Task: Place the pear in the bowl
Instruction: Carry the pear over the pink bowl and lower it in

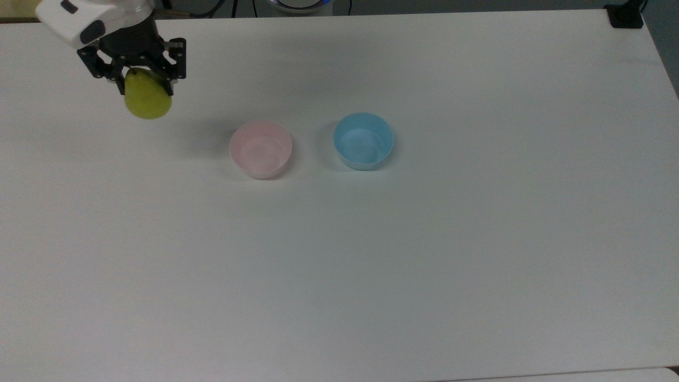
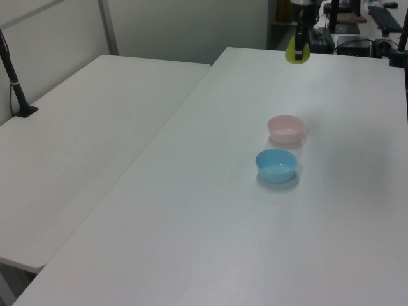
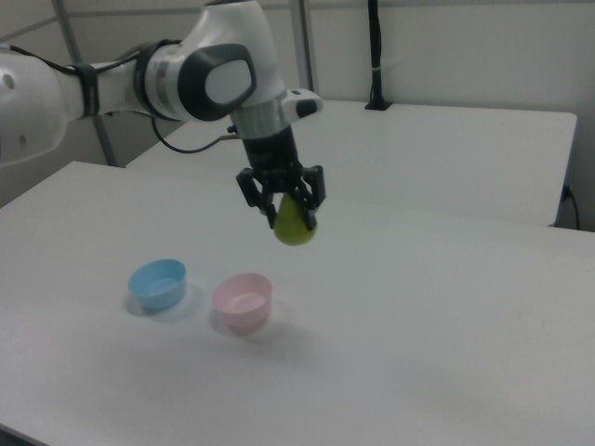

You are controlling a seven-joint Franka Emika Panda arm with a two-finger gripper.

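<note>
The arm has the pear (image 1: 148, 99) up in the air, well off the white table (image 1: 424, 254). The gripper (image 3: 282, 204) points straight down and its two black fingers (image 3: 310, 195) are clamped on the pear's wide lower body, so only the very bottom hangs free below them. In the right view the fruit is clearly above the tabletop, hanging higher than the rims of both bowls, and a faint shadow lies on the table near the pink one.

The pink bowl (image 1: 260, 148) sits upright on the table, nothing in it. Just beside it, not touching, stands the light blue bowl (image 1: 363, 140), also upright with nothing inside. In the top view the pear is toward the top view's left of the pink bowl and apart from it, not over it; the blue bowl is on the pink bowl's far side from the pear. In the left view the pear (image 2: 296, 52) hangs beyond both bowls, near the far end of the table
</note>
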